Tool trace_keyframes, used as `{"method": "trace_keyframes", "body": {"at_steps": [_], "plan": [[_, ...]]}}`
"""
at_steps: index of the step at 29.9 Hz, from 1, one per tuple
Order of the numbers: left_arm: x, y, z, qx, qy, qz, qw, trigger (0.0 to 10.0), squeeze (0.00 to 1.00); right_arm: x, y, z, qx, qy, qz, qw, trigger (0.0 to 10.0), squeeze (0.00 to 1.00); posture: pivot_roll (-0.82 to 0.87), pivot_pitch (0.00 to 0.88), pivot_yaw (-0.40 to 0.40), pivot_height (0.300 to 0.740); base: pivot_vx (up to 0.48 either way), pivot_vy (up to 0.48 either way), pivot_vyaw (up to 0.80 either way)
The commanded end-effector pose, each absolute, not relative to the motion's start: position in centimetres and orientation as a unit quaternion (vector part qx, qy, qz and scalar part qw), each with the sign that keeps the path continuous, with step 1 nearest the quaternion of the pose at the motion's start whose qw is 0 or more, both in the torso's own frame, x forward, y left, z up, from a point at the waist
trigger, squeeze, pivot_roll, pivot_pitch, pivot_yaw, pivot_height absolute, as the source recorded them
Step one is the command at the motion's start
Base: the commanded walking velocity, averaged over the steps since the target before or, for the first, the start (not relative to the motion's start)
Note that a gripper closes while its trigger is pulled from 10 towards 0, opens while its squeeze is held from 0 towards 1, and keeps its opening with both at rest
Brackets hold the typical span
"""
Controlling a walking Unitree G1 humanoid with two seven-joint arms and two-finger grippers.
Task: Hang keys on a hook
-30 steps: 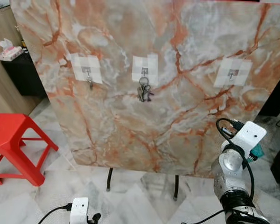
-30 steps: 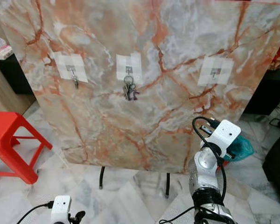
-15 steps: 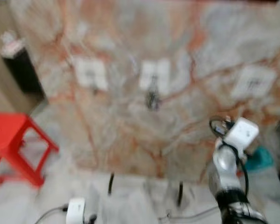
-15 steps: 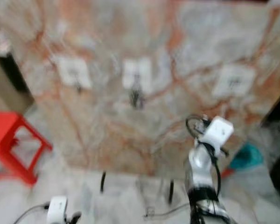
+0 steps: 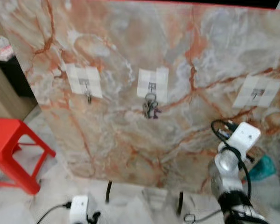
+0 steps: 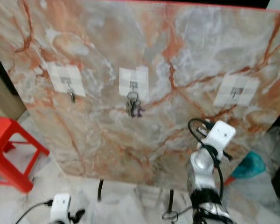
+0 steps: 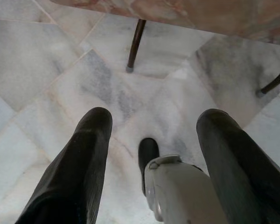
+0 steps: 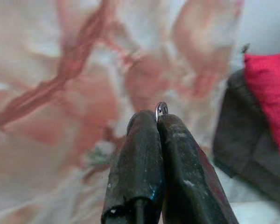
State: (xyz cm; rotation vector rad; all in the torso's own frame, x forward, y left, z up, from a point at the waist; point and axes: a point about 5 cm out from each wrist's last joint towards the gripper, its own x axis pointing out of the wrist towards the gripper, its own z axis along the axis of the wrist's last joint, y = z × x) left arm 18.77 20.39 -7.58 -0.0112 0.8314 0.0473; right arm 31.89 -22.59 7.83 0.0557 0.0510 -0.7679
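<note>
An upright marble board (image 5: 130,51) carries three hooks on white tape patches. The left hook (image 5: 86,84) holds one small key (image 5: 88,97). A bunch of keys (image 5: 150,108) hangs from the middle hook (image 5: 151,86). The right hook (image 5: 255,93) is bare. My right arm (image 5: 242,136) is raised before the board's lower right part, below that hook. In the right wrist view my right gripper (image 8: 156,119) is shut on a small metal key ring (image 8: 161,108) peeking out at the tips. My left gripper (image 7: 154,126) hangs open over the floor.
A red plastic stool (image 5: 9,149) stands at the left. The board rests on thin black legs (image 5: 107,191) over a marble floor (image 7: 60,70). A teal object (image 5: 263,167) lies at the lower right, and a tissue box (image 5: 3,46) sits on a dark cabinet at the far left.
The camera shook and shifted, so the board now sits a little lower and further right in view. The hung keys are unchanged, and my right arm stays raised.
</note>
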Motion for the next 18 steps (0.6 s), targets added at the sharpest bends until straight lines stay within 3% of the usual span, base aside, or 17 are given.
{"method": "trace_keyframes", "body": {"at_steps": [1, 10, 18], "plan": [[18.3, 20.6, -7.8, -0.004, 0.411, 0.025, 0.911, 10.0, 0.00, 32.0, -23.2, 8.9, 0.006, 0.000, -0.384, 0.923, 10.0, 0.00, 0.04, 0.000, -0.043, 0.740, 0.000, 0.000, 0.00], [18.4, 20.5, -7.8, -0.001, 0.412, 0.023, 0.911, 10.0, 0.00, 33.5, -21.9, 11.5, -0.155, -0.061, -0.335, 0.927, 10.0, 0.00, 0.03, 0.000, -0.044, 0.740, 0.000, 0.000, 0.00], [18.3, 20.6, -7.8, -0.003, 0.412, 0.025, 0.911, 10.0, 0.00, 33.4, -21.6, 11.6, -0.197, -0.069, -0.340, 0.917, 10.0, 0.00, 0.04, 0.000, -0.045, 0.740, 0.000, 0.000, 0.00]]}}
